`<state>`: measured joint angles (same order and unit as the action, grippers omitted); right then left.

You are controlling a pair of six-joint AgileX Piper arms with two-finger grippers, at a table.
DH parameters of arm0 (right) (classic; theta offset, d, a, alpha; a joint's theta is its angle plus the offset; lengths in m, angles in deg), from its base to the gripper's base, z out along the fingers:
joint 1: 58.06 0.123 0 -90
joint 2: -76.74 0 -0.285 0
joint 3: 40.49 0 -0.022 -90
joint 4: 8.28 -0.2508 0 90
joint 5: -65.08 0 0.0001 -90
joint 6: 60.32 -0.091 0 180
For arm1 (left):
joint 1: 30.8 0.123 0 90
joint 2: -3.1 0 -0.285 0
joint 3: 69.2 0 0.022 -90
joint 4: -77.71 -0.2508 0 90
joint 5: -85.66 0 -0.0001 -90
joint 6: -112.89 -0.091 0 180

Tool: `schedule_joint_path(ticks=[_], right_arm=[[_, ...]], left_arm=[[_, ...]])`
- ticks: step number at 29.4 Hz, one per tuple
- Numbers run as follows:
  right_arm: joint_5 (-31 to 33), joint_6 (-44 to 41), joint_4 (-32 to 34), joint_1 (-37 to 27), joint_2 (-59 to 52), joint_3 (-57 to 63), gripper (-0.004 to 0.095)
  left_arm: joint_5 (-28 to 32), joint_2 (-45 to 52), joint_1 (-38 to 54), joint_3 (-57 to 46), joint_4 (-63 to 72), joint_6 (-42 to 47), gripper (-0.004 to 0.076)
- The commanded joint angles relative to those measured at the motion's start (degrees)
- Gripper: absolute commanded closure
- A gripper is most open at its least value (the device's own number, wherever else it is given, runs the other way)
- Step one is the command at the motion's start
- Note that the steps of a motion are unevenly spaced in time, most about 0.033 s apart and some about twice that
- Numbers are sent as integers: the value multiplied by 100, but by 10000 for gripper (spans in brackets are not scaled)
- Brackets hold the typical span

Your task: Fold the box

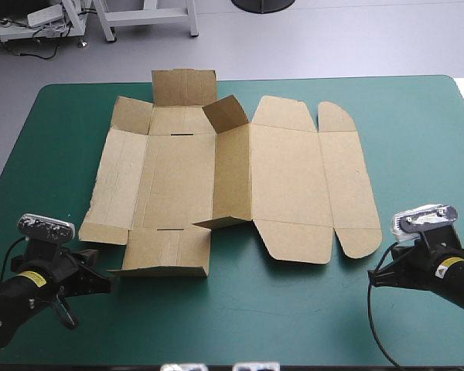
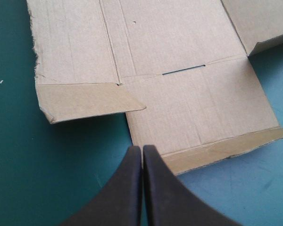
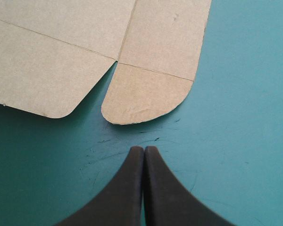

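Brown box (image 1: 178, 178) lies mostly flat on your desk (image 1: 294, 309). Left and right jaws wait near it, pinched together, empty, presumably staged to begin.

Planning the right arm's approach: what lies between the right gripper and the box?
Nothing but bare teal-green cover, as the right wrist view shows, from the right gripper to the box.

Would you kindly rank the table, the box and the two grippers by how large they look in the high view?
1. the table
2. the box, lying mostly flat on it
3. the left gripper and the right gripper: they look about alike, so I would not rank them.
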<state>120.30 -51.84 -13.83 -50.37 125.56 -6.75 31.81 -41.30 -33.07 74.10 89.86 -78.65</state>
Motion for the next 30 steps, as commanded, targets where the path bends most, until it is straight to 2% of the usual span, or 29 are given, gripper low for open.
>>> schedule_joint_path(ticks=[1, 23, 27, 30], right_arm=[[-280, 48, -50, -3, -6, -146, 933], [-280, 48, -50, -3, -6, -146, 933], [-280, 48, -50, -3, -6, -146, 933], [-292, 48, -50, -3, -6, -146, 933]], left_arm=[[303, 6, -43, 145, 146, 34, 729], [265, 6, -43, 145, 297, 34, 729], [105, -4, -43, 145, 400, -209, 729], [199, -115, -43, 157, 412, -209, 729]])
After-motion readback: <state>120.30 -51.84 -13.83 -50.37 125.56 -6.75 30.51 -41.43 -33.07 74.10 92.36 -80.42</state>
